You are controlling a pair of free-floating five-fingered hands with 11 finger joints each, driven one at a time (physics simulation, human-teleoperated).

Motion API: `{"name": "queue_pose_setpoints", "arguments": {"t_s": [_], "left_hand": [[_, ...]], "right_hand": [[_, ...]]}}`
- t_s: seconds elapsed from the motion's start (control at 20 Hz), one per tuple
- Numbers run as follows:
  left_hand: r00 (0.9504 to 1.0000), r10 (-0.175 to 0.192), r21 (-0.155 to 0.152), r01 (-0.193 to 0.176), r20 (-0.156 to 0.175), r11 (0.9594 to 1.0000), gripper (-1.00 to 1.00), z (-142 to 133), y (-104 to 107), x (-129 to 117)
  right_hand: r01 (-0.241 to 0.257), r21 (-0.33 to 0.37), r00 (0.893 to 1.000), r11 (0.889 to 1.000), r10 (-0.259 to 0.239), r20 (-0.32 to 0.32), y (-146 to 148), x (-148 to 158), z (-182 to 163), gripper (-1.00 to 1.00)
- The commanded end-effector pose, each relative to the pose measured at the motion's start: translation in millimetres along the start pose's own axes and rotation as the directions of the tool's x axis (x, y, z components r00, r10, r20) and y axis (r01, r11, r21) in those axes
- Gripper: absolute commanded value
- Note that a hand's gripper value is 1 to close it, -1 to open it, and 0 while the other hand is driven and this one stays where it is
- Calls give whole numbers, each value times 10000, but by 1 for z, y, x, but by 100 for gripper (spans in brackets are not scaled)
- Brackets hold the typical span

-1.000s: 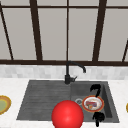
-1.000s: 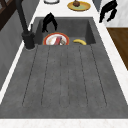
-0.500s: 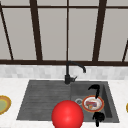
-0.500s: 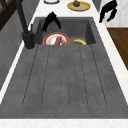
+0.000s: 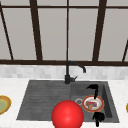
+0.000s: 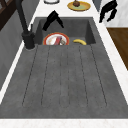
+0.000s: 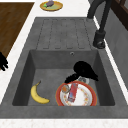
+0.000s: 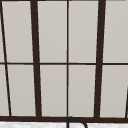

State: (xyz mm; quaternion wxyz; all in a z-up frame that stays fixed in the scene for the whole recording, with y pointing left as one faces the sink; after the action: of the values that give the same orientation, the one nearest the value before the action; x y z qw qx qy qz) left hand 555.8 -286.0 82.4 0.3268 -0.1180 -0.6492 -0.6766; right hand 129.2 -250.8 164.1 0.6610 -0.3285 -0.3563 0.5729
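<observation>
— Where do we see the plate (image 5: 93, 103) relative to our hands?

— It lies on the floor of the sink basin (image 7: 27, 75), red-rimmed, with food on it. One hand (image 5: 93, 88) hovers over the plate's far edge, at about twelve o'clock from it in the front view, fingers hanging loose and apart, one reaching down toward the rim; in the right side view that hand (image 7: 83, 70) sits just above the plate (image 7: 76, 94), and we cannot tell whether it touches. We cannot say which hand is left and which is right here, since both sit at the same side of the front view.

— And the other hand?

— The other hand (image 5: 98, 117) hangs at six o'clock from the plate, over the front counter (image 5: 15, 123) edge, fingers loosely drooping, holding nothing.

— What else lies near?

— A banana (image 7: 38, 95) rests in the basin at nine o'clock from the plate in the right side view, clearly apart. The black faucet (image 5: 71, 72) stands behind the sink, and a red ball (image 5: 67, 114) shows at the front.
</observation>
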Motion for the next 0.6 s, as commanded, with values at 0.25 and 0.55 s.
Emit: {"name": "queue_pose_setpoints", "arguments": {"t_s": [0.25,0.55], "left_hand": [[9954,-235,-567,288,929,9980,-100,20,-5,9],[9959,-159,-480,202,890,9986,-100,34,-2,2]], "right_hand": [[0,0,10000,10000,0,0,0,0,0,0],[0,0,10000,10000,0,0,0,0,0,0]]}}
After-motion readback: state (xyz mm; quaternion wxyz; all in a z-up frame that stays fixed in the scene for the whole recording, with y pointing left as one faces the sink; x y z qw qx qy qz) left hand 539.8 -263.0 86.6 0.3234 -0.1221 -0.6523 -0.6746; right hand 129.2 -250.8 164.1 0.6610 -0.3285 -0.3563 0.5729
